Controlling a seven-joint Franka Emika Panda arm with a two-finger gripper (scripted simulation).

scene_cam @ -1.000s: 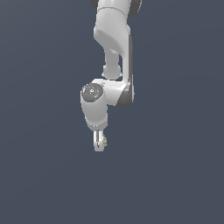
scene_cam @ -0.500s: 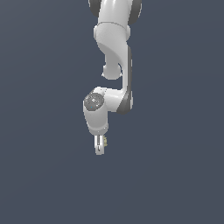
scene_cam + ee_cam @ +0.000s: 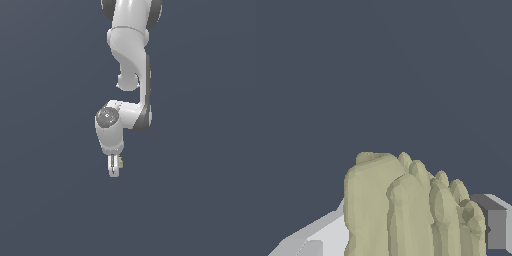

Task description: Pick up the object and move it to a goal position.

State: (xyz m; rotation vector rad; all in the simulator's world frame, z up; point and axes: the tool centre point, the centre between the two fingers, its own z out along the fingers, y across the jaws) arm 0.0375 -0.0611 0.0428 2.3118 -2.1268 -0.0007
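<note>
the object [image 3: 411, 210] is a pale yellow-olive lump with rounded, ridged layers, filling the lower part of the wrist view. it sits between the fingers [image 3: 491, 225] of the white gripper [image 3: 115, 167], which is closed narrowly on it, not lifted yet, against the plain dark backdrop.

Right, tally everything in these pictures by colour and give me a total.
Pale yellow-olive: 1, the ridged lump, seen between the pincer's fingers
White: 1, the robot arm with its pincer
Total: 2
</note>
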